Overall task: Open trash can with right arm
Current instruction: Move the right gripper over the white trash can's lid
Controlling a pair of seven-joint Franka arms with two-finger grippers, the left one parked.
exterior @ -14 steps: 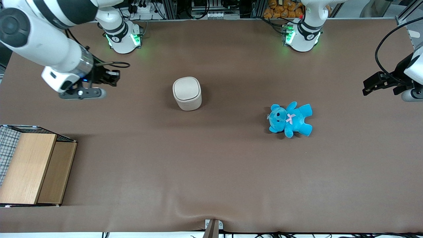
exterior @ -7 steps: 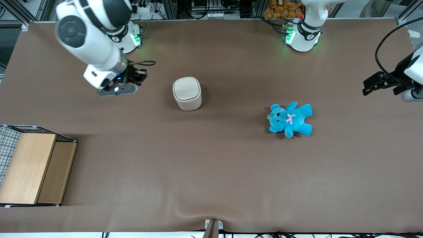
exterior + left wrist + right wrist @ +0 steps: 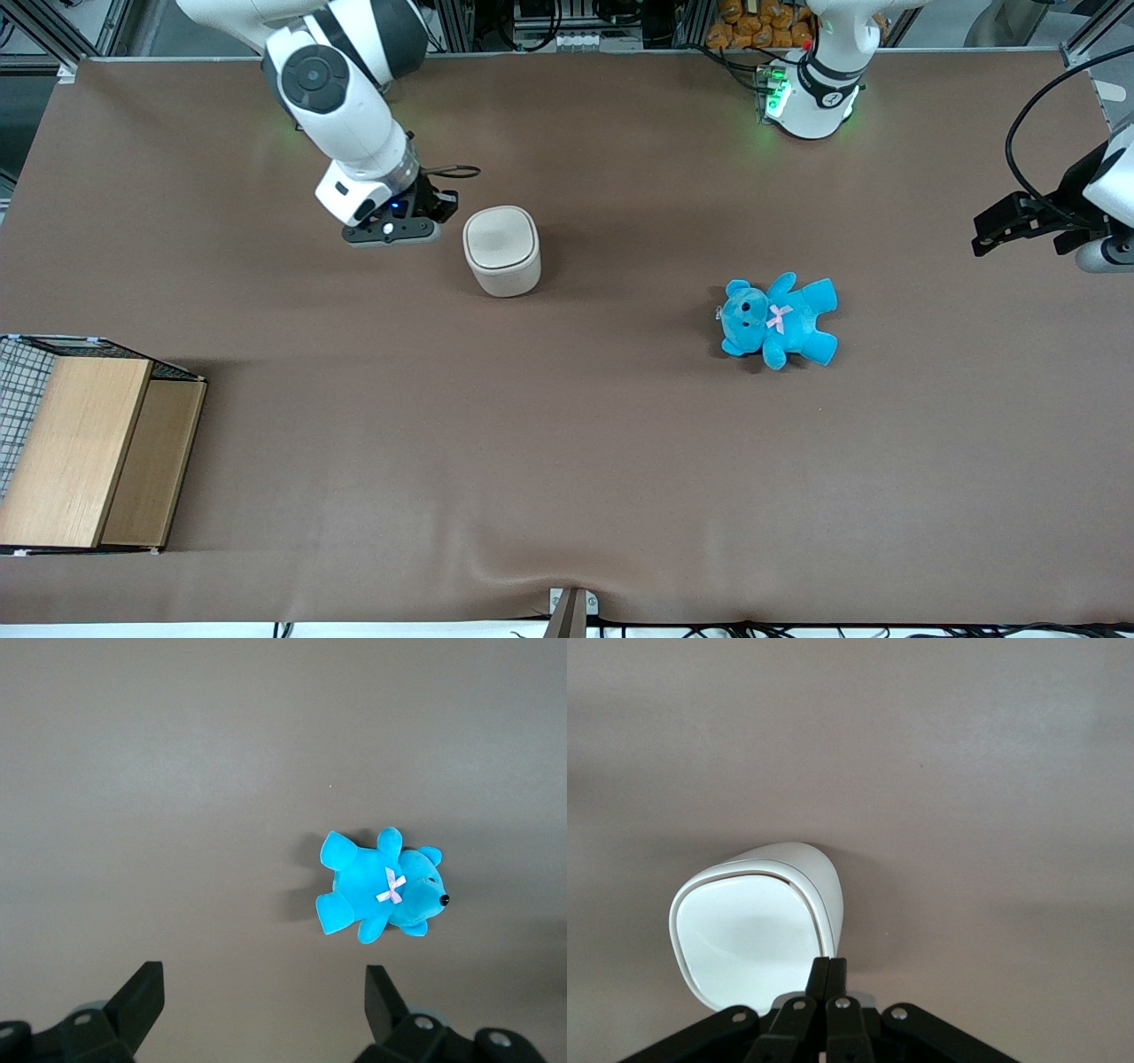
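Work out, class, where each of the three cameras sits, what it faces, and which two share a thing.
Front view: above the table, looking down; the right arm's claw is beside the trash can.
Right wrist view: on the working arm, facing the trash can's shut lid; claw fingers together.
Left wrist view: faces the teddy bear, shared with front.

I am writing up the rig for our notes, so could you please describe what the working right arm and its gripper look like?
The right arm is a thick, rounded white shell with black bands and a dark round joint cap. A grey plate with a small blue light sits at the wrist, and a thin black cable loops beside it. Its gripper, beside the trash can, is black, with two slim fingers closed together.
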